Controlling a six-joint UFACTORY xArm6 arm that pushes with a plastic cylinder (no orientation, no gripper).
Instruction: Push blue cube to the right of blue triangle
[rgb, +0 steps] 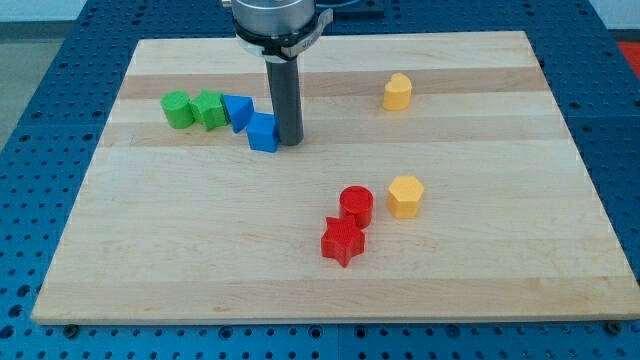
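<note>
a: up near the view's top left of the surface (300, 250), what sits where?

b: a row of four — a green cylinder (178, 109) at the left end, a green block (209, 108) touching it, shape hard to call, then the blue triangle (237, 111), then the blue cube (263, 132).

a: where is the cube against the triangle?

b: just to the triangle's right and a little lower in the view, touching it or nearly so — i cannot tell which.

a: and my tip?

b: my tip (289, 141) stands on the surface just right of the cube, pressed close to its right face. the rod rises straight up from there to the metal collar at the view's top.

a: jaws?

b: no jaws on this arm, only the rod, so nothing is clenched or grasped.

a: the rest of the surface?

b: a yellow block (397, 91) sits well apart toward the top right. lower, near the middle, a second yellow block (405, 196), six-sided by the look of it, lies just right of a red cylinder (356, 206). a red star (343, 240) touches that cylinder from below and slightly left.

a: around the surface?

b: a blue perforated base (40, 90) on every side.
</note>
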